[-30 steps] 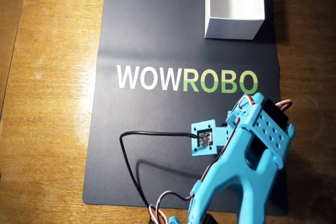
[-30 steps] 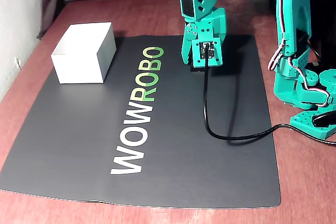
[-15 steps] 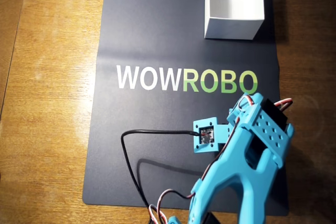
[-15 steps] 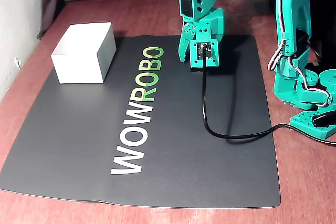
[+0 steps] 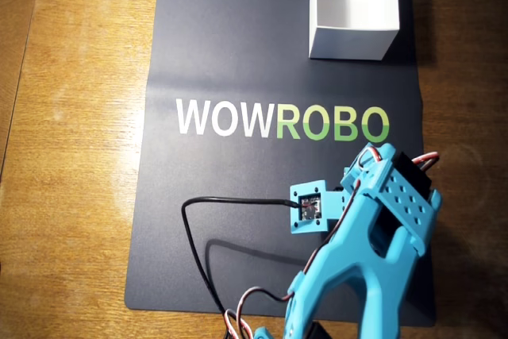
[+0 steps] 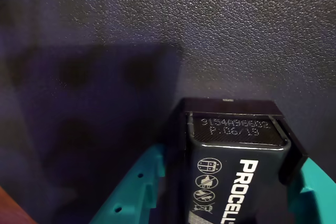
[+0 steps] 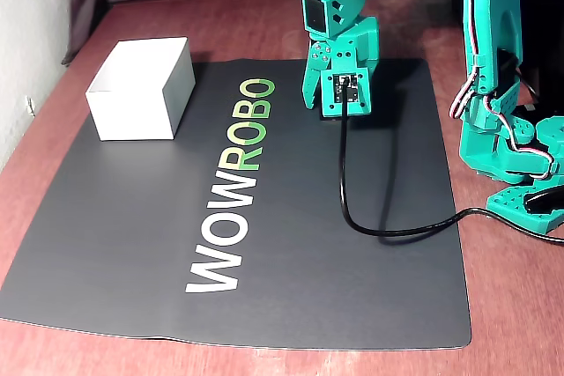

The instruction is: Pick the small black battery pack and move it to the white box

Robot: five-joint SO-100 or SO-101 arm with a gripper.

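Observation:
In the wrist view, the small black battery pack (image 6: 236,174) with white "PROCELL" lettering sits between my teal fingers (image 6: 137,184), end pointing at the dark mat. My gripper (image 6: 228,166) is shut on it. The fixed view shows the gripper (image 7: 328,101) low over the mat's far right part, and the battery is hidden there. The overhead view has the arm (image 5: 373,220) covering the battery too. The white box (image 5: 353,41) stands open at the mat's top right in the overhead view. In the fixed view the box (image 7: 132,114) is at the far left, well apart from the gripper.
A dark mat (image 5: 238,61) lettered WOWROBO covers the wooden table (image 5: 71,117). A black cable (image 7: 352,217) loops from the wrist camera across the mat toward the arm's base (image 7: 515,151) at the right of the fixed view.
The gripper and wrist camera stayed over the same spot on the mat. The box has not moved.

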